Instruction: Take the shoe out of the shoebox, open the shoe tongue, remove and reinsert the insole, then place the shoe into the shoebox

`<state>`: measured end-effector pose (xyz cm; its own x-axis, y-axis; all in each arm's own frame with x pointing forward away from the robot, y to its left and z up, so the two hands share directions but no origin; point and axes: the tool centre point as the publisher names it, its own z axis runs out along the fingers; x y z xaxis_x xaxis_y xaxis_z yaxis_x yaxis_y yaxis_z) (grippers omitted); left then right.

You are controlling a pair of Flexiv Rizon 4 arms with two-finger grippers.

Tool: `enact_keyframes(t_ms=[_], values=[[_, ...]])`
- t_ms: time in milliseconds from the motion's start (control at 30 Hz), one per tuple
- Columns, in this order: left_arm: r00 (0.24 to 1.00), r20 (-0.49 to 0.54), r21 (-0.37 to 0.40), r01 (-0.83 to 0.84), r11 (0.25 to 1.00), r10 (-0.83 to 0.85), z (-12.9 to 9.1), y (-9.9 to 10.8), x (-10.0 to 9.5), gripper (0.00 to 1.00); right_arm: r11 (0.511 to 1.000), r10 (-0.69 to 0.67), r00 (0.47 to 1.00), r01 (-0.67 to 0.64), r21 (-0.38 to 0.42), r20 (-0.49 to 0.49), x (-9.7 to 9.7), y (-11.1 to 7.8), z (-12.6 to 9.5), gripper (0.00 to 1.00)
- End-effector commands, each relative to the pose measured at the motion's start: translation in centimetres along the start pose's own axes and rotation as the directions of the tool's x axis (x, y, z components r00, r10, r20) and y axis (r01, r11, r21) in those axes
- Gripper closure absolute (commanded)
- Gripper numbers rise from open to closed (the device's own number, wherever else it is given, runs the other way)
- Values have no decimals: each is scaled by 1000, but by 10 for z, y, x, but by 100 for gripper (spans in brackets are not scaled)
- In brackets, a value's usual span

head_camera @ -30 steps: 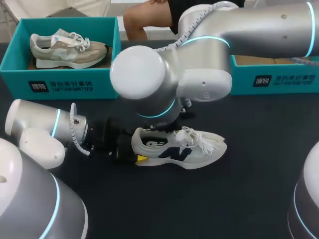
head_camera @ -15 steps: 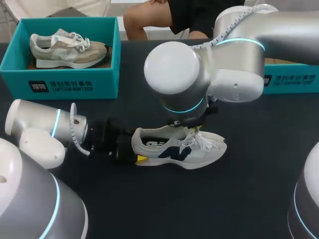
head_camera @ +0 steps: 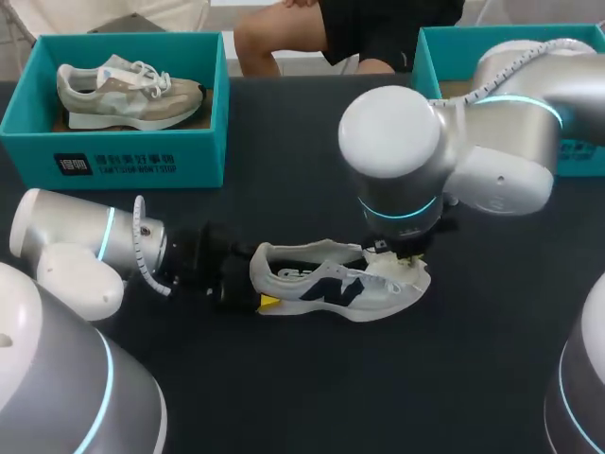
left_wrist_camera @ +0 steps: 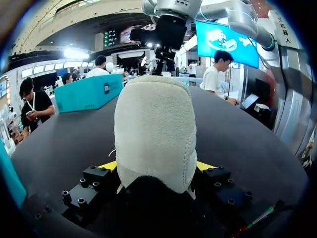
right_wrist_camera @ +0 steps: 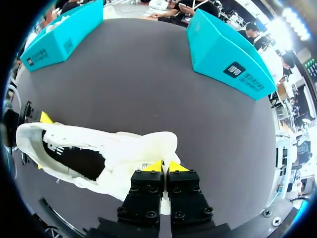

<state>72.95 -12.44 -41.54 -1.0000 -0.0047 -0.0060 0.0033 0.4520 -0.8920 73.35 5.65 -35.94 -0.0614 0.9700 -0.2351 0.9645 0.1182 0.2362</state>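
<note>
Shoe [head_camera: 336, 284] lies mid-worktop [head_camera: 284, 397], out of its box. Long axis runs left-right: heel left, toe right. Your left end effector [left_wrist_camera: 156, 166] grasps the heel, and your right end effector [right_wrist_camera: 164, 166] is clenched on the tongue [right_wrist_camera: 158, 144] (thin pinch). Pull hard and the tongue may slip free, or the shoe may twist out of the heel grip.

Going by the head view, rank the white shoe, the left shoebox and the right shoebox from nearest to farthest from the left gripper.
1. The white shoe: mid-table, its heel clamped in the left gripper.
2. The left shoebox: behind the gripper at the table's far left, holding a beige shoe.
3. The right shoebox: across the table at the far right.
</note>
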Motion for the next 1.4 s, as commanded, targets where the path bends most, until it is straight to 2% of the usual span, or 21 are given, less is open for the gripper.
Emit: enact_keyframes(t_ms=[33,133,233,300,367,500,533,667,767,867,900,967,1067,1233,1267,1300,1333,1367,1400], values=[[1000,5,1,0,1000,0,1,4,4,100,1000,5,988,-4,10,-152,-1,-3,24,100],[1000,5,1,0,1000,0,1,4,4,100,1000,6,988,-2,27,-153,2,-5,33,99],[1000,5,1,0,1000,0,1,4,4,100,999,0,989,4,33,-148,6,-3,30,60],[1000,5,1,0,1000,0,1,4,4,100,1000,-1,990,5,28,-140,3,-1,28,47],[1000,5,1,0,1000,0,1,4,4,100,1000,0,992,2,13,-126,-3,2,24,23],[1000,5,1,0,1000,0,1,4,4,100,999,6,995,-10,-34,-104,-11,9,7,0],[1000,5,1,0,1000,0,1,4,4,100,999,1,995,-6,-50,-103,-11,11,1,0],[1000,5,1,0,1000,0,1,4,4,100,991,-33,994,20,-133,-101,-5,27,-24,0],[1000,5,1,0,1000,0,1,4,4,100,971,-86,990,58,-231,-111,6,46,-44,0],[1000,5,1,0,1000,0,1,4,4,100,920,-199,968,130,-370,-154,18,67,-63,0],[1000,5,1,0,1000,0,1,4,4,100,887,-253,949,150,-436,-188,20,74,-66,0],[1000,5,1,0,1000,0,1,4,4,100,815,-407,886,242,-526,-223,34,85,-80,0],[1000,5,1,0,1000,0,1,4,4,100,705,-589,777,362,-609,-220,54,92,-97,0],[1000,5,1,0,1000,0,1,4,4,100,514,-828,519,553,-656,-211,79,87,-116,2],[1000,5,1,0,1000,0,1,4,4,100,489,-850,486,580,-651,-206,82,85,-117,16],[1000,5,1,0,1000,0,1,4,4,100,450,-882,426,643,-620,-199,87,81,-121,47],[1000,5,1,0,1000,0,1,4,4,100,416,-904,380,683,-600,-195,90,77,-122,64],[1000,5,1,0,1000,0,1,4,4,100,391,-919,341,715,-580,-199,92,74,-124,89],[1000,5,1,0,1000,0,1,4,4,100,361,-932,308,761,-539,-189,93,71,-125,100]])
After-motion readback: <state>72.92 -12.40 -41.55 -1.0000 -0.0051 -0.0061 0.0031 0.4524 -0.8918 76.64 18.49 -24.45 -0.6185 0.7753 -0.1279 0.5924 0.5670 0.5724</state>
